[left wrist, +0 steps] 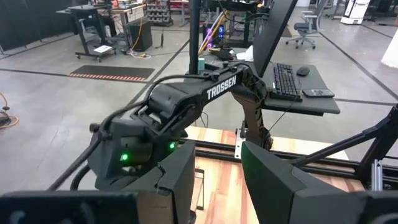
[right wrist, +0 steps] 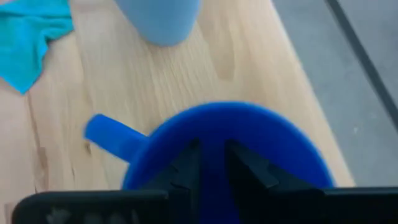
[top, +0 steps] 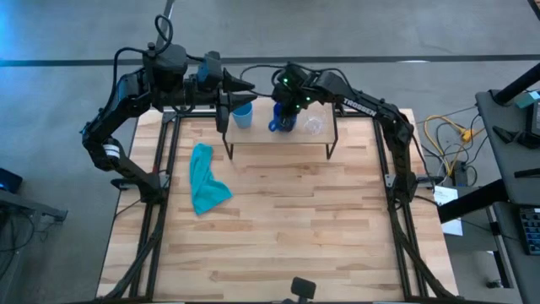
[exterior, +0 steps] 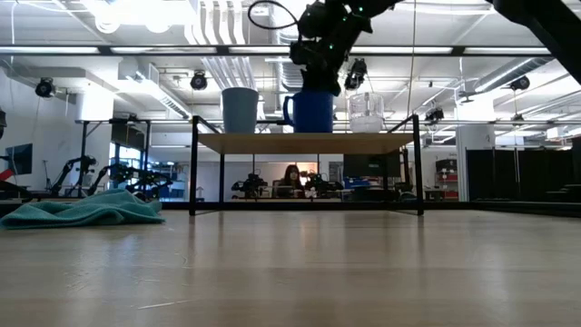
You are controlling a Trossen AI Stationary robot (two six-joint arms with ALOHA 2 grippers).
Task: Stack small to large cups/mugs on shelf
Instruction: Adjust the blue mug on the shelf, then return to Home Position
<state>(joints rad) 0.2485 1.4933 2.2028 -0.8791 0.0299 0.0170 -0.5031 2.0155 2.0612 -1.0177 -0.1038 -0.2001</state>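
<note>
A grey concrete floor surrounds the table — ceiling lights glow over desks beyond.

A teal cloth lay crumpled on the left part of the butcher-block table, well apart from everything else on it; in the low view it sat as a low heap at the left edge. Off the table's right side, yellow cables trailed on the grey floor. A desk carried a keyboard. In the room behind, a person sat.
</note>
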